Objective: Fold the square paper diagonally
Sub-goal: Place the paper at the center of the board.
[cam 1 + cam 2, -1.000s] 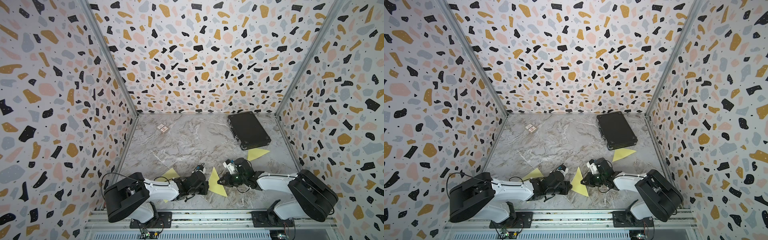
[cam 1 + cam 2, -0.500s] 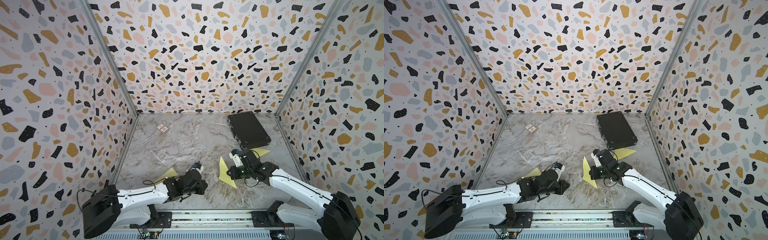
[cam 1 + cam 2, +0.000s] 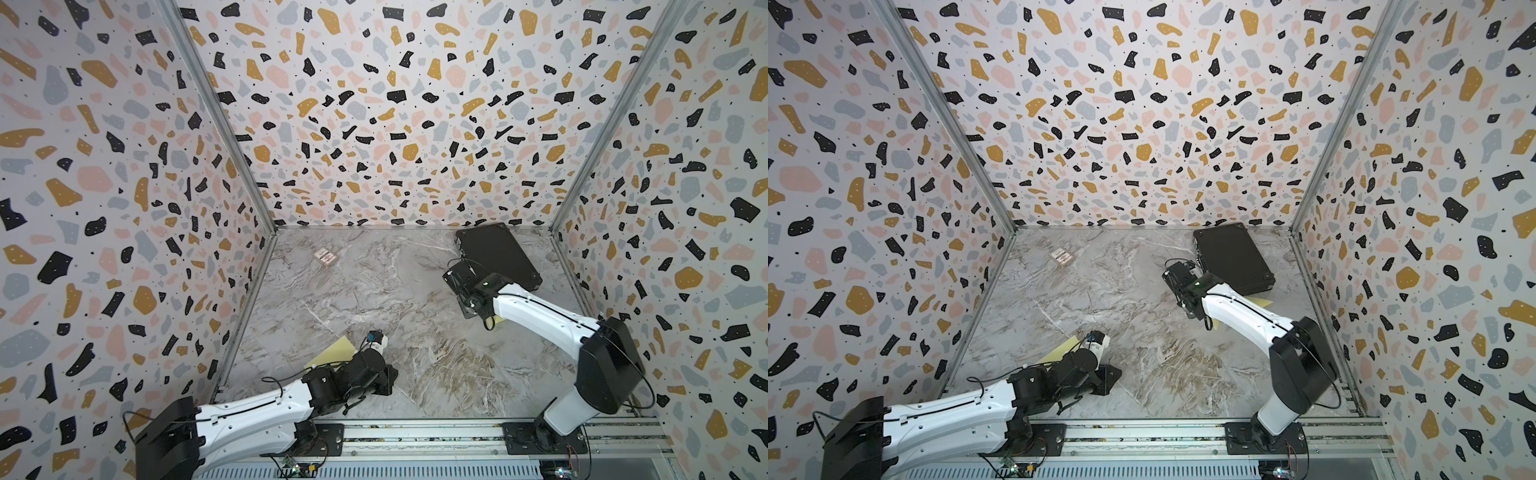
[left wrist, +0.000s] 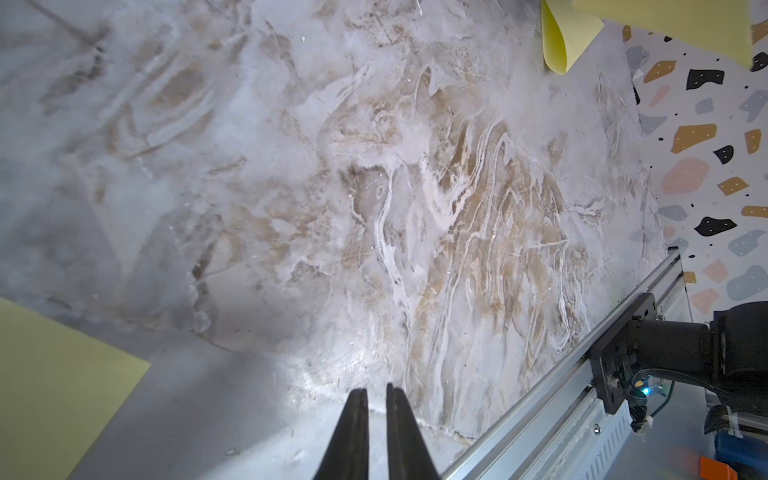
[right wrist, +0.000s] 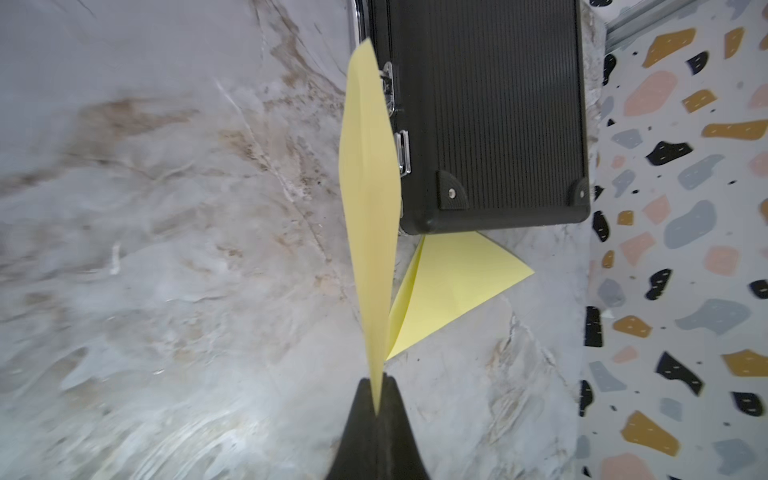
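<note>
Spanning the marble table [image 3: 415,332], the scene holds a black case [image 5: 490,104] at the far right, the folded yellow paper [image 5: 368,187] pinched edge-on beside it by the closed right gripper [image 5: 376,388], and the left gripper [image 4: 376,392], slightly parted and empty, near a flat yellow sheet [image 3: 332,353].

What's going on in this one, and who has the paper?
The right arm has its jaws shut on a yellow paper, holding it near the black case. The paper shows edge-on to the wrist camera and looks folded. A folded yellow triangle lies flat on the marble table by the case's corner. The left arm sits low at the front, jaws slightly apart and empty, beside another yellow sheet lying on the table.
</note>
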Robot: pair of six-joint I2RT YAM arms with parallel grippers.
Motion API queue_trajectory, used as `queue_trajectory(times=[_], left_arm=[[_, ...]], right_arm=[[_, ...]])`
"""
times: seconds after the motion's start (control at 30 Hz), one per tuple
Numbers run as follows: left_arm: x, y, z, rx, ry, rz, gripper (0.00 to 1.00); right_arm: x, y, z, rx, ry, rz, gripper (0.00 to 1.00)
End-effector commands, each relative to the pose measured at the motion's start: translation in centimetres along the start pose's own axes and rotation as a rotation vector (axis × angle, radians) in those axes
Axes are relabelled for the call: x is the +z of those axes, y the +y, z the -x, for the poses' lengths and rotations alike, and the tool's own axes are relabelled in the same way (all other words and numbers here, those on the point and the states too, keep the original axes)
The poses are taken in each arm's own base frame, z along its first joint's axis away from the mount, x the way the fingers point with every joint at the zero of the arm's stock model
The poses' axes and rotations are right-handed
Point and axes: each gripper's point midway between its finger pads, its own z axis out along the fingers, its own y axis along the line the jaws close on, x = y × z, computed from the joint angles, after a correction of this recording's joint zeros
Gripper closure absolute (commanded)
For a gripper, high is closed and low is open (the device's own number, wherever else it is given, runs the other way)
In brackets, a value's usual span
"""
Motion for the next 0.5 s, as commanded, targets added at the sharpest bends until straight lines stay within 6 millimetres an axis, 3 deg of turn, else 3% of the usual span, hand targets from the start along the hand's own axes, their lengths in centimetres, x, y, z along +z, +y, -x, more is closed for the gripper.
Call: queue_trajectory(times=[0.0,0.3,0.47], left_arm=[[-0.1,0.7,-0.1,-0.002,-0.011,0.018,0.86],[0.0,1.1,-0.2,-0.01,-0.013,0.032,0.87],[0.0,1.3,-0.4,-0.016,-0.01,0.038,0.87]], right_arm=[[0.8,-0.9,0.8,-0.123,-0.003,-0.126,1.0],[3.5,3.7,0.4,-0.18,-0.004,-0.009,1.0],[4.6,5.1,-0.2,-0.213,0.008,0.021,1.0]])
